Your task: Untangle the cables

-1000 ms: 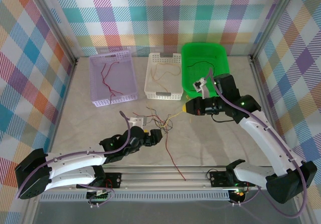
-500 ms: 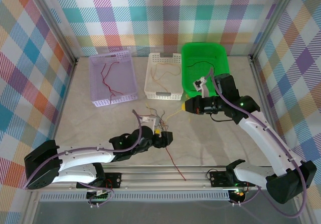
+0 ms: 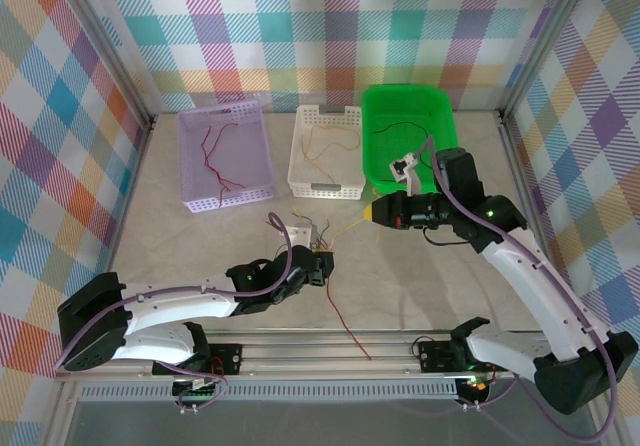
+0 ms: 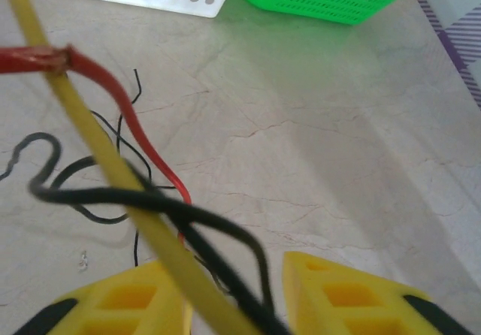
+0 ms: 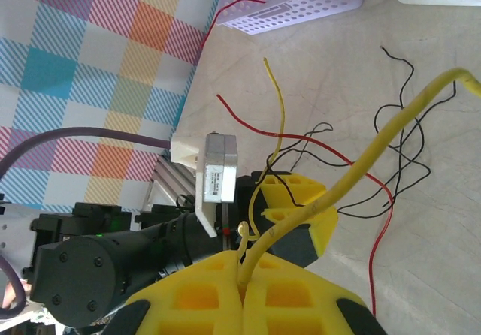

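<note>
Right pincer [image 3: 375,212] first: it is shut tight, its yellow fingers [image 5: 188,301] pressed together on a yellow cable [image 5: 361,168] that climbs out from between them and stretches away toward the tangle. Left pincer [image 3: 323,266] sits low at the near side of that tangle with its jaws apart. From its wrist view, the yellow cable and a black cable [image 4: 188,213] run down through the gap between its fingers, and nothing looks squeezed there. A red cable [image 4: 143,136] crosses the yellow one higher up. The cables [image 3: 315,234] lie in a loose snarl on the worktop [image 3: 180,246], between the two pincers and just in front of the white basket [image 3: 300,183]. One red strand [image 3: 342,318] trails off toward the near rail [image 3: 300,346]. A lilac basket [image 3: 225,202], the white basket and a green basket [image 3: 405,93] stand in a row at the back, each with a few strands inside.
</note>
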